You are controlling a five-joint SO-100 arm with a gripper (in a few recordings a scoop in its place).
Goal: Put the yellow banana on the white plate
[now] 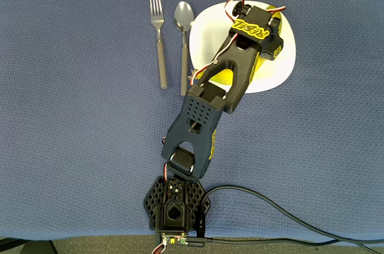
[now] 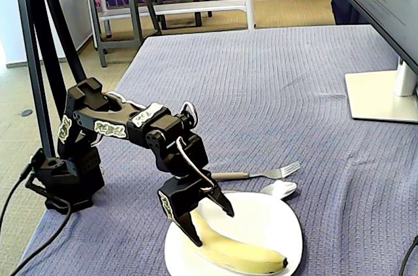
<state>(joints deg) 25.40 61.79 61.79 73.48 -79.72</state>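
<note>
The banana (image 2: 238, 254) lies flat on the plate (image 2: 281, 224), its long axis running beneath the claw (image 2: 214, 222) toward the plate's near right rim in the fixed view. The claw is spread open, straddling the banana's middle. The arm reaches forward, wrist bent down over the plate.

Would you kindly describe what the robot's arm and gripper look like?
The arm is black moulded plastic with yellow block lettering on its links and a perforated base. Thin red-and-white wires loop between the joints. The gripper has two black pointed fingers. A black cable trails from the base.
</note>
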